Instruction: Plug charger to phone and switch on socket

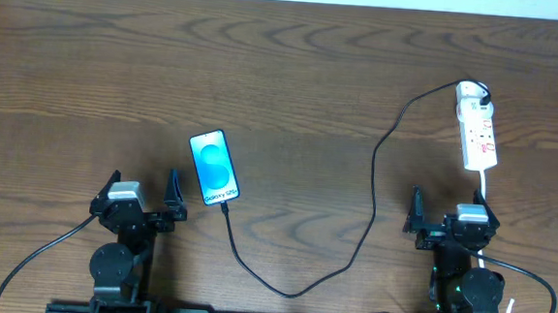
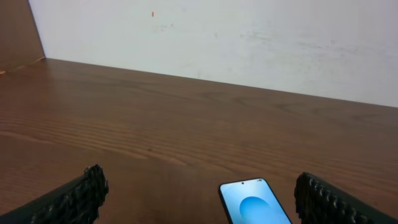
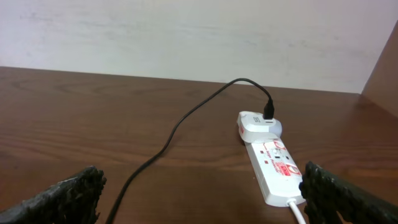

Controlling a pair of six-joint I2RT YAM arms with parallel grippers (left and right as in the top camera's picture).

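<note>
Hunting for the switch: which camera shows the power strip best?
Right wrist view: the socket lies close ahead, face and red markings visible, the charger plugged into its far end. Overhead shows it whole but small. Left wrist view misses it.

Your item count, as inspected.
You have one phone [image 1: 214,168], one charger [image 1: 374,182], one socket [image 1: 478,130], two grippers: left gripper [image 1: 144,181], right gripper [image 1: 454,208].

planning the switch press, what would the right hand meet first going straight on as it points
Probably nothing on the table; it would pass above the socket, its near end lying ahead of the open right hand, slightly right of centre; the charger runs off to the left. Depth is unclear.
</note>
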